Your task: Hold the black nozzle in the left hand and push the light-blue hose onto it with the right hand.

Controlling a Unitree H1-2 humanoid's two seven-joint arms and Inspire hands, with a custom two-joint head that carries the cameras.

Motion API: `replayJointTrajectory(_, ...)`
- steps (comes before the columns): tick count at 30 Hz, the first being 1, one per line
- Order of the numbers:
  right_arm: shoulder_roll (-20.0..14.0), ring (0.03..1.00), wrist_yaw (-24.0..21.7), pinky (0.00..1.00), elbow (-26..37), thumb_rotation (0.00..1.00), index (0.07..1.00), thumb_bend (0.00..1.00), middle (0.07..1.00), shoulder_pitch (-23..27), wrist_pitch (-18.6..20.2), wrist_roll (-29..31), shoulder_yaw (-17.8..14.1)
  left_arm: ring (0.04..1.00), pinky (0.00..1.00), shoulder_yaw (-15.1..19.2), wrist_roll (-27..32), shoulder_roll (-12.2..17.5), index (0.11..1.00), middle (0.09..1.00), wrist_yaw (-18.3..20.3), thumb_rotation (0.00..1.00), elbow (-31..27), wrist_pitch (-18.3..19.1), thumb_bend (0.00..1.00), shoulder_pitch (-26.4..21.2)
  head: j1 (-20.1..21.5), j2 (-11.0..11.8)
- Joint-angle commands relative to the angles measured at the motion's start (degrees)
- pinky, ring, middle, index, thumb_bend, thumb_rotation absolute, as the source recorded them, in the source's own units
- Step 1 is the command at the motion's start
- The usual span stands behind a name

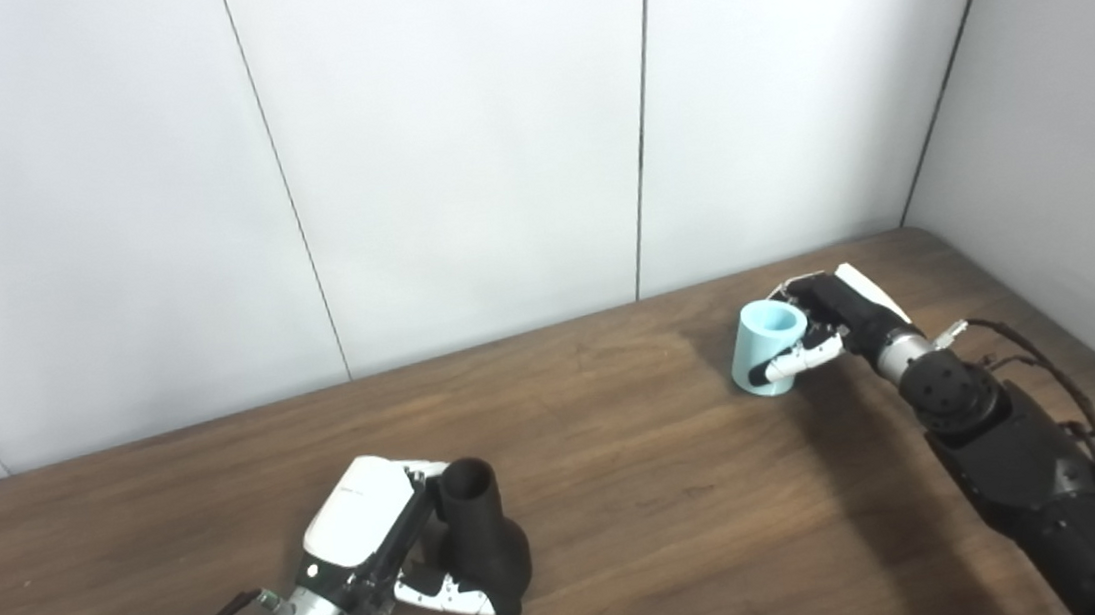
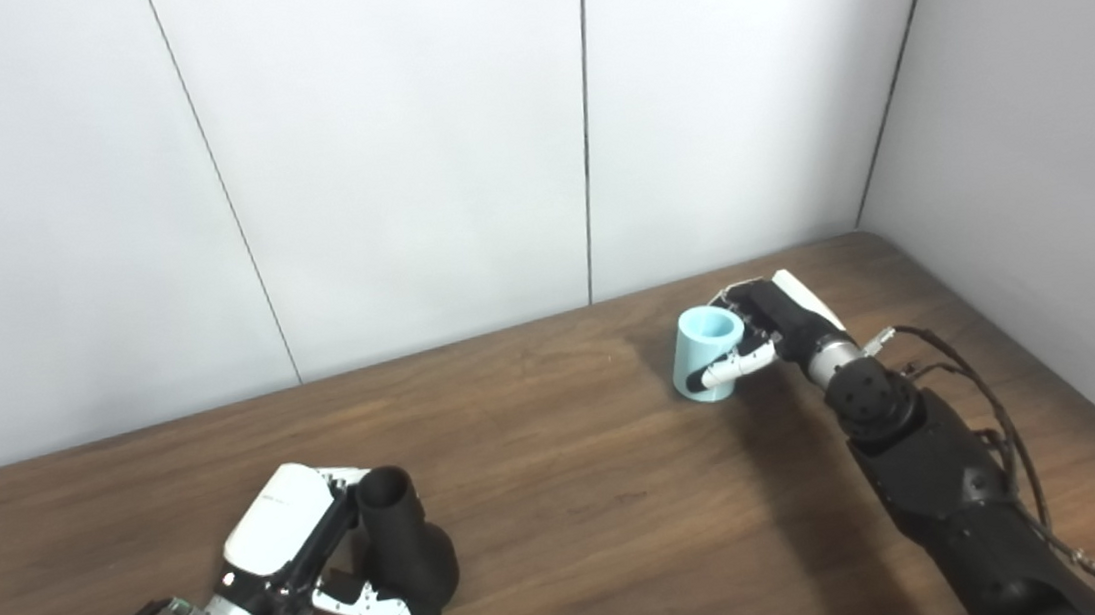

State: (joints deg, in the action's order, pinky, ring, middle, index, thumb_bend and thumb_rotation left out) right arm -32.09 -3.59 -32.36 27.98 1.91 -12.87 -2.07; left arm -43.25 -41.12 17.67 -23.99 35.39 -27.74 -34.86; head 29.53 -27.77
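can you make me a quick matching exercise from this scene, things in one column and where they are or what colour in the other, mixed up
Things:
1. nozzle
2. hose
3. left hand
4. table

Descriptions:
A. light blue, held near the far right corner
B. brown wood, bearing everything
C. black, upright, narrow end up
D. white-backed, closed around the black part

Pairs: 1-C, 2-A, 3-D, 4-B

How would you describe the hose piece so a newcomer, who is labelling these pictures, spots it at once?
Start at the wooden table and go to its far right corner by the white wall. There the right hand has its fingers around the light-blue hose, a short open tube. It is the only pale-coloured object; the black nozzle sits near left.
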Motion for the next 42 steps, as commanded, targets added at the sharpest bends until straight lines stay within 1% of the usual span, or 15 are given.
replayJointTrajectory(1,-1.1,0.385,1.9,0.33,1.7,0.0,0.502,0.53,0.443,1.5,-1.2,-0.6,-0.6,0.416,0.31,-2.3,-1.6,1.5,0.504,0.396,3.6,0.0,4.5,0.8,0.52,8.9,-0.1,-0.1)
replayJointTrajectory(6,-0.2,0.391,2.5,0.34,5.2,0.0,0.515,0.52,0.424,0.9,-0.5,0.1,-1.2,0.413,0.31,-2.3,-1.8,1.4,0.507,0.399,3.6,0.0,4.3,0.8,0.52,9.2,-1.3,-0.7)
replayJointTrajectory(12,2.9,0.381,1.2,0.33,17.3,0.0,0.504,0.53,0.444,1.1,4.2,2.1,-1.9,0.409,0.3,-2.4,-1.9,1.1,0.505,0.397,3.2,0.0,4.4,0.8,0.52,9.2,-3.9,-1.3)
replayJointTrajectory(13,3.8,0.377,0.7,0.32,19.9,0.0,0.499,0.53,0.451,1.4,6.0,2.9,-2.2,0.409,0.31,-2.4,-2.0,0.9,0.491,0.45,3.3,0.0,4.4,0.8,0.52,9.1,-4.5,-1.4)
replayJointTrajectory(14,4.7,0.373,0.4,0.32,22.7,0.0,0.498,0.53,0.452,1.7,8.2,3.3,-2.4,0.41,0.31,-2.4,-2.0,0.7,0.487,0.462,3.4,0.0,4.5,0.8,0.53,9.1,-5.2,-1.5)
replayJointTrajectory(17,6.8,0.363,-1.1,0.31,29.0,0.0,0.497,0.53,0.449,2.8,13.0,4.7,-2.5,0.406,0.31,-2.3,-2.1,0.2,0.484,0.473,3.2,0.0,4.6,0.8,0.53,9.1,-7.0,-1.7)
replayJointTrajectory(19,8.1,0.361,-2.9,0.3,33.7,0.0,0.49,0.53,0.457,3.9,17.1,6.7,-2.3,0.405,0.3,-1.8,-3.0,-0.5,0.483,0.474,3.7,0.0,4.4,1.1,0.53,9.2,-10.0,-2.1)
replayJointTrajectory(21,8.5,0.362,-4.4,0.3,37.3,0.0,0.487,0.53,0.462,4.8,20.0,7.3,-1.6,0.406,0.3,-1.4,-3.6,-1.2,0.495,0.426,3.9,0.0,4.4,1.4,0.52,9.3,-12.0,-2.3)
replayJointTrajectory(23,8.3,0.355,-5.4,0.3,39.9,0.0,0.492,0.53,0.454,5.8,22.7,6.6,-0.5,0.402,0.3,-1.1,-4.1,-1.9,0.486,0.464,3.9,0.0,4.5,1.5,0.53,9.5,-14.1,-2.7)
replayJointTrajectory(24,7.8,0.348,-6.7,0.3,41.2,0.0,0.494,0.53,0.449,6.6,23.8,6.5,0.4,0.4,0.3,-1.0,-4.4,-2.2,0.488,0.454,4.4,0.0,4.2,1.9,0.53,9.5,-16.0,-3.0)
replayJointTrajectory(26,6.8,0.34,-8.7,0.29,42.4,0.0,0.498,0.53,0.44,7.7,24.8,6.4,1.3,0.406,0.3,-0.7,-4.9,-2.9,0.502,0.404,5.5,0.0,3.7,2.8,0.52,9.6,-18.2,-3.4)
replayJointTrajectory(29,6.1,0.338,-11.7,0.28,43.1,0.0,0.502,0.53,0.435,8.8,25.0,5.5,1.8,0.421,0.31,-0.3,-5.3,-3.8,0.506,0.4,6.9,0.0,3.1,4.0,0.52,9.7,-20.4,-3.9)
replayJointTrajectory(34,7.5,0.335,-15.7,0.27,43.2,0.0,0.501,0.53,0.436,9.9,25.0,7.6,1.1,0.405,0.3,0.0,-5.6,-4.8,0.507,0.399,7.2,0.0,3.0,4.4,0.52,9.6,-23.8,-5.0)
replayJointTrajectory(39,7.7,0.334,-20.3,0.27,46.7,0.0,0.505,0.53,0.434,10.4,25.0,1.2,3.8,0.418,0.32,0.2,-5.7,-5.3,0.507,0.405,7.5,0.0,3.4,4.7,0.52,9.3,-25.1,-5.9)
replayJointTrajectory(42,10.2,0.328,-23.9,0.26,47.5,0.0,0.504,0.53,0.428,10.6,25.0,0.3,2.8,0.428,0.32,0.4,-5.7,-5.6,0.508,0.407,7.5,0.0,3.7,4.5,0.52,9.1,-25.5,-6.4)
